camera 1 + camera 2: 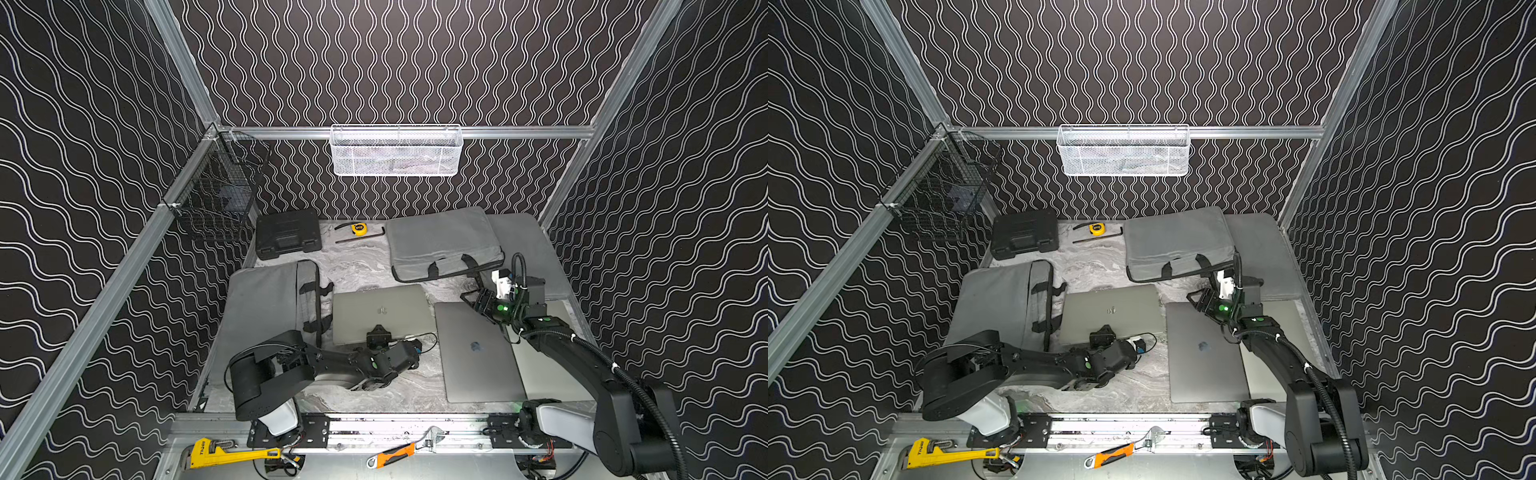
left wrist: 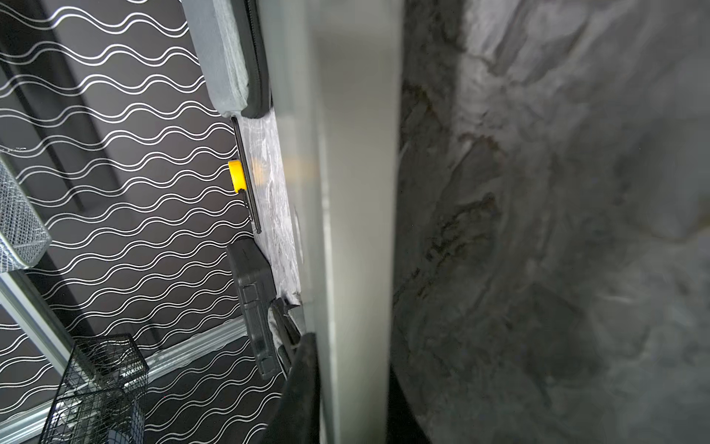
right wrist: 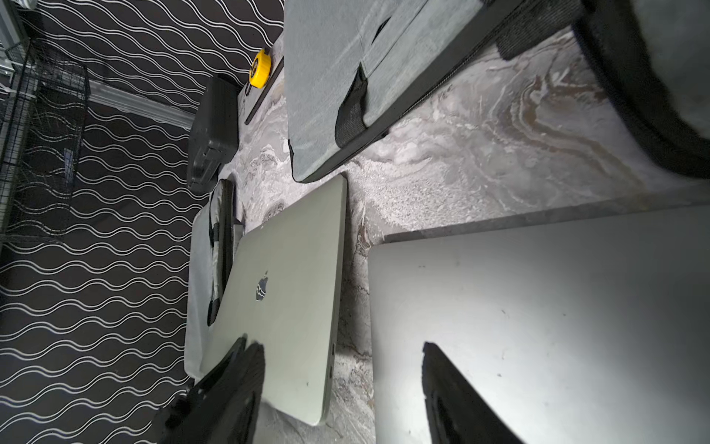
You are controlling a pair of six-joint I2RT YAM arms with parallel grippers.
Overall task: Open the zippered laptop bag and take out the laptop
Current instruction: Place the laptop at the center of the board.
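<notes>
A grey laptop bag (image 1: 266, 303) (image 1: 996, 299) (image 3: 199, 269) lies at the left with its zippered mouth and black handles facing the middle. A silver laptop (image 1: 386, 307) (image 1: 1117, 307) (image 3: 288, 269) is tilted up off the marble table with its left edge at that mouth. My left gripper (image 1: 377, 337) (image 1: 1102, 334) (image 2: 351, 357) is shut on the laptop's near edge (image 2: 357, 192), one jaw on each face. My right gripper (image 1: 471, 299) (image 1: 1196, 297) (image 3: 340, 346) hangs open over the far corner of a second laptop, holding nothing.
The second grey laptop (image 1: 478, 353) lies at the right. Two more grey bags (image 1: 444, 245) (image 1: 523, 245) lie at the back. A black case (image 1: 286, 235), a yellow tape measure (image 1: 359, 227) and a hex key (image 1: 361, 237) sit at the back left. Wrenches (image 1: 224, 453) lie on the front rail.
</notes>
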